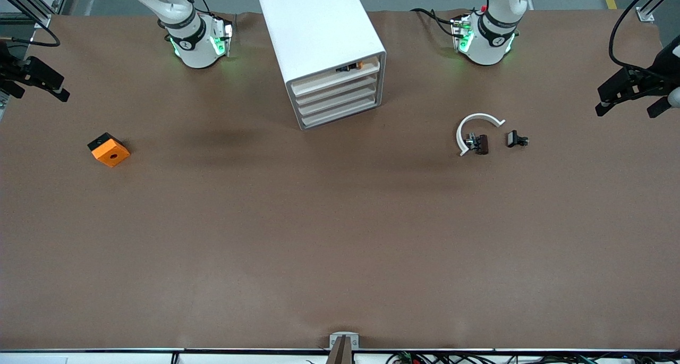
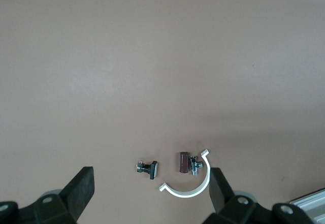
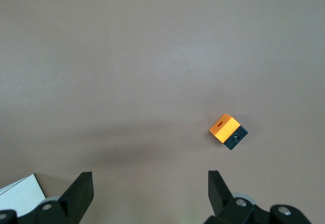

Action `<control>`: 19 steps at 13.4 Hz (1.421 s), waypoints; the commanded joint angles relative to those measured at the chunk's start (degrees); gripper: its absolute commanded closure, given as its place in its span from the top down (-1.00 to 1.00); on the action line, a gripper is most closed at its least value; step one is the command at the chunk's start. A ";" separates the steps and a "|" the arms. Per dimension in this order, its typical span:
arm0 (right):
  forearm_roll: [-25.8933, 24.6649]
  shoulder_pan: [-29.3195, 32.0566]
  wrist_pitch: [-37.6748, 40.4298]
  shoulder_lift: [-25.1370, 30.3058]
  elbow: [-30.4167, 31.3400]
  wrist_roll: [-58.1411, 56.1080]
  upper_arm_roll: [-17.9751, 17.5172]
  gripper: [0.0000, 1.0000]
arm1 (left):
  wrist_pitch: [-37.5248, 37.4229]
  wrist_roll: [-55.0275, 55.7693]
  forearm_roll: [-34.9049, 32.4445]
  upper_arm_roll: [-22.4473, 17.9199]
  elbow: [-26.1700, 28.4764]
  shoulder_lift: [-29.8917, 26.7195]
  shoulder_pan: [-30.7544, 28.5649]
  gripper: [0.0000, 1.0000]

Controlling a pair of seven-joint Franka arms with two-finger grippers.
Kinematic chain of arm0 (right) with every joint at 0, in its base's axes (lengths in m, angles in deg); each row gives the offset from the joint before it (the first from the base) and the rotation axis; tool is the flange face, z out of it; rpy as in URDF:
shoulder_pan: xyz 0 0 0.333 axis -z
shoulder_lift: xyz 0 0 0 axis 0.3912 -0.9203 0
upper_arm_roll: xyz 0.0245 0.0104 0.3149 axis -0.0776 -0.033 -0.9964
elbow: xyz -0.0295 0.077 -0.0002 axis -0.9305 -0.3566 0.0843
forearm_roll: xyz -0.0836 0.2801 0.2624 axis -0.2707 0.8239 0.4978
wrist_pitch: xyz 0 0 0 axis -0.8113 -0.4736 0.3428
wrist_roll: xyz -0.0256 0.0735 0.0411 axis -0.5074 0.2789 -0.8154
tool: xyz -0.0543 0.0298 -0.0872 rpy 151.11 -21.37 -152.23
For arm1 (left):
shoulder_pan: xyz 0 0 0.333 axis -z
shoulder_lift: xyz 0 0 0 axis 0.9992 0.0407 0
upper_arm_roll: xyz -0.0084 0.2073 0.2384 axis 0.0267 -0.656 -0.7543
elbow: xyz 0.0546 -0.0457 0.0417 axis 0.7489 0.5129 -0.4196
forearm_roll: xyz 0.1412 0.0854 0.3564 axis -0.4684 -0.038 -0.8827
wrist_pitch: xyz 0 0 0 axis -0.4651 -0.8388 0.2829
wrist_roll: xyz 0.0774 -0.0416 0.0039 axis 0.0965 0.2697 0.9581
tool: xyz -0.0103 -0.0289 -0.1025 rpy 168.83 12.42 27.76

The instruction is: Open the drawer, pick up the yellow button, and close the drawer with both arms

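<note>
The cabinet (image 1: pixel 324 45) stands between the two arm bases with its cream fronts turned toward the front camera, so either arm can reach them; the drawer (image 1: pixel 336 77), the top one of four, looks pushed in or nearly so, and the button (image 1: pixel 358 65) shows as an orange speck in the slot above its front, so I judge nothing of the task is done yet. The left gripper (image 2: pixel 150 191) hangs spread wide over the white clamp (image 2: pixel 189 185) and two small black parts (image 2: pixel 148 168); the right gripper (image 3: pixel 151 193) hangs spread wide at the other end, with the orange block (image 3: pixel 227 131) on the tabletop (image 1: pixel 340 236) below it; both arms seem to wait. The tabletop is a plain brown mat, bare in the middle; grey floor and cables show at its edges.
</note>
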 commanded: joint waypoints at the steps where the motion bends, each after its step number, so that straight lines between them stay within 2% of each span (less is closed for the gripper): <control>1: 0.47 -0.29 -0.06 1.00 0.54 0.68 0.42 1.00 | -1.19 0.15 -0.08 0.49 -1.34 0.55 -0.31 1.00; 7: 0.47 -0.20 0.02 1.00 0.45 0.59 0.51 1.00 | -3.90 0.15 -0.08 0.58 -1.07 1.69 -0.40 1.00; 10: 0.47 -0.20 -0.06 1.00 0.45 0.50 0.51 1.00 | -4.88 2.33 -0.52 0.75 -1.07 5.90 0.21 1.00; 15: 0.47 -0.11 0.02 1.00 0.45 -0.03 0.60 1.00 | -3.57 12.70 -0.35 4.87 -1.34 14.95 1.00 1.00; 19: 0.47 -0.11 0.02 1.00 0.45 -0.03 0.60 1.00 | -1.46 28.76 -0.52 9.27 -1.42 18.91 1.27 1.00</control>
